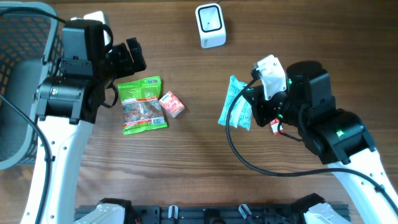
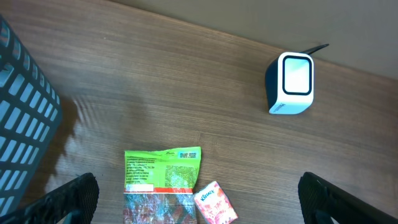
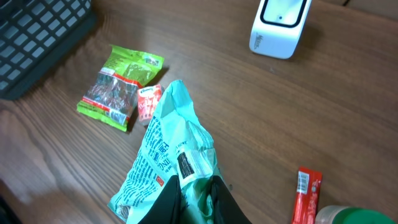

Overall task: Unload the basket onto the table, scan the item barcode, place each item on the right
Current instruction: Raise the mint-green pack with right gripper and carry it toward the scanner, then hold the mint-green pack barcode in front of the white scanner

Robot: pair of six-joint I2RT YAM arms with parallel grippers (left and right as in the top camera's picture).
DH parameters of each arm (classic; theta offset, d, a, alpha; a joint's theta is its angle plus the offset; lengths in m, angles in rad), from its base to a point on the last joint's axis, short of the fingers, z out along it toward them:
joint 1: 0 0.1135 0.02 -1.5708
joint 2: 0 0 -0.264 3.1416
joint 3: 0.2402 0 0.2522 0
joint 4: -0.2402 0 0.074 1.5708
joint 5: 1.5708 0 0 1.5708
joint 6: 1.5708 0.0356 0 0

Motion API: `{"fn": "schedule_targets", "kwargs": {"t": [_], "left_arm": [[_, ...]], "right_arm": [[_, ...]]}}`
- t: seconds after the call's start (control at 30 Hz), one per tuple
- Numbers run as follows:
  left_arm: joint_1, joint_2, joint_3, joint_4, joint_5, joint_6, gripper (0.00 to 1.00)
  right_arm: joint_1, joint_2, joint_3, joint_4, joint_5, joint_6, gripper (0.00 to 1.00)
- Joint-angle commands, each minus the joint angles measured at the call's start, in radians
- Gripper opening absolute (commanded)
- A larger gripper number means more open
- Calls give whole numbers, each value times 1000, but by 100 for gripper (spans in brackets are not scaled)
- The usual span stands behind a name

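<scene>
While the teal packet (image 3: pixel 168 155) is clenched in the right gripper (image 3: pixel 194 202), it is kept well apart from the scanner (image 3: pixel 278 25).
The left gripper (image 1: pixel 127 57) is spread wide near a green packet (image 1: pixel 142 104) and a small red packet (image 1: pixel 172 104), which are laid just beside each other on the table (image 1: pixel 186 174); a red bar (image 3: pixel 306 198) is seen below the right gripper.

White scanner (image 2: pixel 291 84) beyond green packet (image 2: pixel 163 180)
</scene>
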Motion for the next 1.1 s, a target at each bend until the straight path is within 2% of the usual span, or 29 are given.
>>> {"fn": "schedule_targets", "kwargs": {"t": [0.0,0.2,0.3,0.5,0.63,0.7,0.8,0.9,0.97,1.07], "left_arm": [[-2,-1,5,2,-9,13,100],[-2,-1,5,2,-9,13,100],[-2,-1,5,2,-9,13,100],[-2,-1,5,2,-9,13,100],[-2,-1,5,2,-9,13,100],[-2,-1,5,2,-9,13,100],[-2,-1,5,2,-9,13,100],[-2,-1,5,2,-9,13,100],[-2,-1,5,2,-9,13,100],[-2,-1,5,2,-9,13,100]], "right_arm": [[0,37,5,22,12,-22,4],[0,128,6,88,13,-17,4],[-1,128,71,82,114,12,4],[-20,206,465,-132,313,3,4],[-30,414,808,-306,430,-28,4],[-19,510,906,-320,494,-61,4],[15,615,922,-243,590,-137,4],[80,728,921,-153,782,-201,4],[119,813,921,-71,948,-270,4],[154,929,921,61,1098,-389,4]]}}
